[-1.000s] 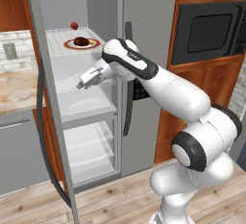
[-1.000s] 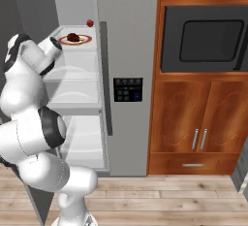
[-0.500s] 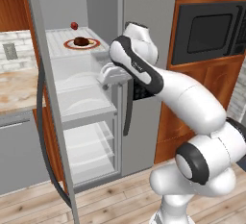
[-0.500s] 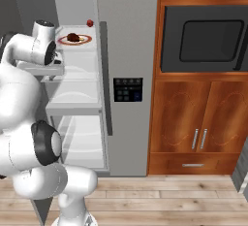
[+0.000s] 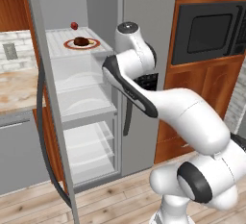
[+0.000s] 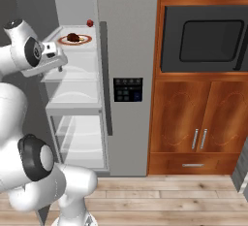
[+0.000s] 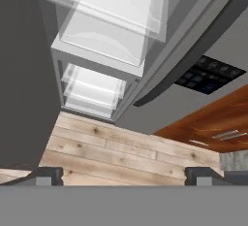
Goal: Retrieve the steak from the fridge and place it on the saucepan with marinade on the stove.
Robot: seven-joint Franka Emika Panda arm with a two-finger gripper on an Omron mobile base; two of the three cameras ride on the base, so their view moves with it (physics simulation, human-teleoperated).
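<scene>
Tall grey two-door fridge [image 5: 144, 6], left door swung open on white shelves. White robot arm [image 5: 158, 98] reaches toward it; its hand [image 7: 124, 175] has the fingers spread wide, holding nothing. Small dark reddish-brown steak [image 5: 81, 41] lies on a round plate [image 5: 92, 44] on the top shelf, at 10 o'clock of the arm's elbow.

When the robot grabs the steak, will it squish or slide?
The steak looks small and lumpy, so it's probably soft and light. It lies on a flat plate, so a nudge might slide it. The round fruit behind could roll.
</scene>
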